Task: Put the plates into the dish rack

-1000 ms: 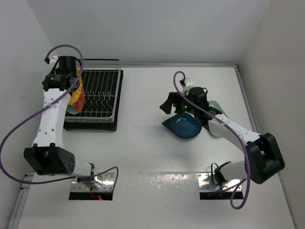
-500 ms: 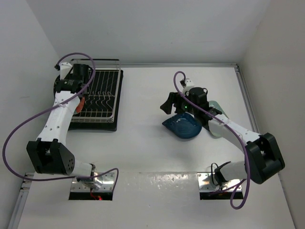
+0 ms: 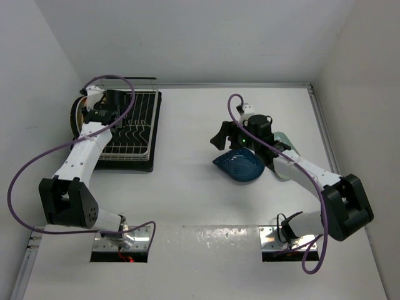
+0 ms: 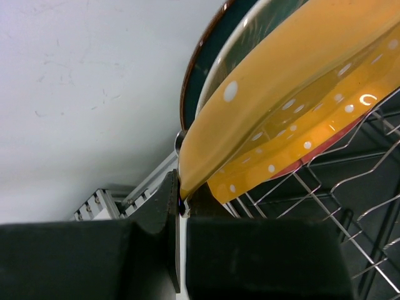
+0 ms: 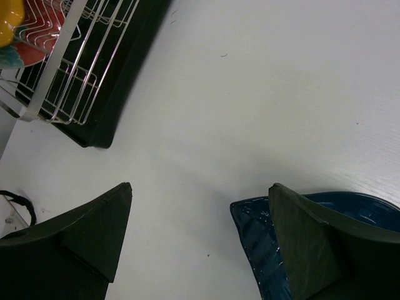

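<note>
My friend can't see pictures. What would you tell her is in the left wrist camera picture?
The left gripper pinches the edge of a yellow plate with white dots, tilted above the wires of the dish rack. The curved rim of a dark plate shows just behind the yellow one.

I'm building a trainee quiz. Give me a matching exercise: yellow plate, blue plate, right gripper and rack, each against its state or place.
1 yellow plate
2 blue plate
3 right gripper
4 rack

a open, empty
b in a black tray
c pinched by the left gripper
d on the table

Pairs: 1-c, 2-d, 3-a, 4-b
</note>
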### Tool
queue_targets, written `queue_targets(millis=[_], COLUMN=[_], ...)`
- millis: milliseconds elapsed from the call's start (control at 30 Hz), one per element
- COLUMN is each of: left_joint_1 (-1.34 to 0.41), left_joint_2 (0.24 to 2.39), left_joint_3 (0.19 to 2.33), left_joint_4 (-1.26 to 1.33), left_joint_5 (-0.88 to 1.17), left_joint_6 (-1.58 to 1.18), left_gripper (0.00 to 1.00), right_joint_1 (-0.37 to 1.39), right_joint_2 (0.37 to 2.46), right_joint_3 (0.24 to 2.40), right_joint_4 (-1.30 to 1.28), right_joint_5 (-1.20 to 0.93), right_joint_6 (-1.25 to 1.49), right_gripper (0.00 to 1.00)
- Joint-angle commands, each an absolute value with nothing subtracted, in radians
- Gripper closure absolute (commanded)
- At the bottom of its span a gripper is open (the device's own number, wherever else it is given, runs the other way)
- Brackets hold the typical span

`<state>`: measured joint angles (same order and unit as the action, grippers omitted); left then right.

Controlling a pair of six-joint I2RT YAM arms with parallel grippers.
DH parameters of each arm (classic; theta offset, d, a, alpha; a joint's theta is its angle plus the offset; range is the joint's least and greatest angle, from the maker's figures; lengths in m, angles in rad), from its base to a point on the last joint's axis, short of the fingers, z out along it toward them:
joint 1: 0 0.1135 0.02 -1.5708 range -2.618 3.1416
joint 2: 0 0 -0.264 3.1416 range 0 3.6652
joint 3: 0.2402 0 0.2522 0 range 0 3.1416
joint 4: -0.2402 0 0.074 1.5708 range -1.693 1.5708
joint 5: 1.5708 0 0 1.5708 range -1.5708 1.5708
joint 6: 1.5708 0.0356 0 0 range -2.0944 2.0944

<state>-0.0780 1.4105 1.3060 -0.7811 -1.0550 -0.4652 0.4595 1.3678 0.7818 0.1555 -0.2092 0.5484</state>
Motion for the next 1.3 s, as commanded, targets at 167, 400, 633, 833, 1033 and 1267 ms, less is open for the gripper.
queue_targets(millis=[167,400,633,833,1033,1267], left_joint_1=[-0.092,-0.101,-0.101,-0.101,-0.092,-0.071], left_joint_2=[1.394,1.394,1.394,1.413,1.433,1.54], left_joint_3=[1.272,1.215,1.296,1.295,1.273,1.302], left_joint_4=[-0.669,-0.693,-0.828,-0.839,-0.839,-0.83], left_joint_5=[-1.181,-1.235,-1.256,-1.243,-1.218,-1.16], left_joint_6=[-0.594,-0.681,-0.82,-0.833,-0.827,-0.744], left_gripper=[1.0,1.0,1.0,1.0,1.0,1.0], right_joint_1=[0.456,0.454,0.453,0.453,0.453,0.453], right_joint_2=[1.339,1.333,1.336,1.339,1.333,1.336], right_joint_3=[0.781,0.776,0.775,0.784,0.782,0.787], right_joint_4=[0.184,0.183,0.178,0.176,0.164,0.161], right_joint_5=[-0.201,-0.203,-0.198,-0.201,-0.196,-0.196], right_joint_6=[0.543,0.543,0.543,0.548,0.54,0.534], right_gripper=[0.12,0.12,0.12,0.13,0.13,0.13])
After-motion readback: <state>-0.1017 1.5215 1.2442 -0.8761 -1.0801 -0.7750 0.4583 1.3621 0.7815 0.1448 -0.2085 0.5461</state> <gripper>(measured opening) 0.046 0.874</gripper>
